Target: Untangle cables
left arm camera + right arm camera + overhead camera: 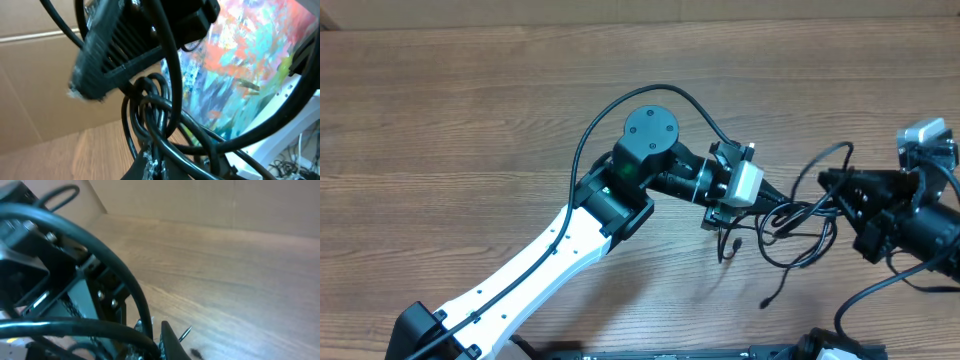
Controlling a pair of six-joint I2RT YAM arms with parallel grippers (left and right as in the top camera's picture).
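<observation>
left claw point(772, 205): you grip the cables point(800, 210) tight
right claw point(828, 184): closed on them too
cables: looped between your claws

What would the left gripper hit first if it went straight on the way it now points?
Pointing right, the left gripper, shut on the cables, has their tangle directly ahead; just beyond is the right gripper, facing it. Heights are unclear from overhead, so that contact is only likely.
</observation>
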